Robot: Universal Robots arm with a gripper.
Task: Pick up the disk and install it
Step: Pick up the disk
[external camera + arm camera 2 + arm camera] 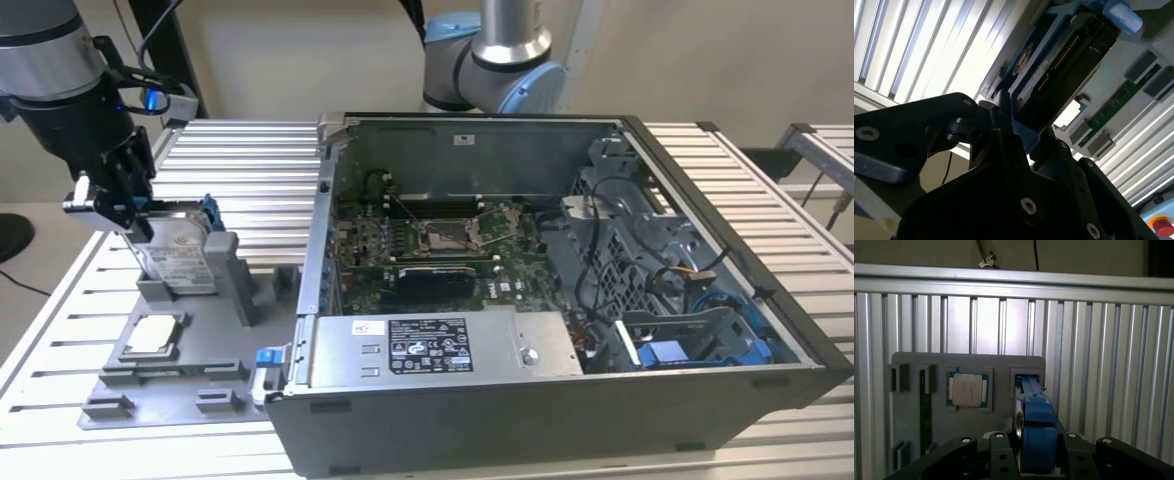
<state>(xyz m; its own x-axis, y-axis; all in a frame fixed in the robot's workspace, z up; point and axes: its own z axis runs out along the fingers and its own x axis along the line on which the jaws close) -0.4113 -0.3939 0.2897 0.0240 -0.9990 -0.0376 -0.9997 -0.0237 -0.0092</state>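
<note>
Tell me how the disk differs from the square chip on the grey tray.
The disk stands on edge in a slot of the grey tray; the chip lies flat in a recess. The disk is larger and framed in blue plastic; the chip is small, square and silver. The gripper clamps the disk; nothing touches the chip. Both sit on the same tray.

disk [178,255] 1 | chip [154,334] 1 | computer case [534,425] 1 | gripper [123,212] 1

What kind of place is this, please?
Probably a robotics workshop for computer assembly: an open computer case on a slatted metal table, and a robot arm with its claw at the disk.
</note>
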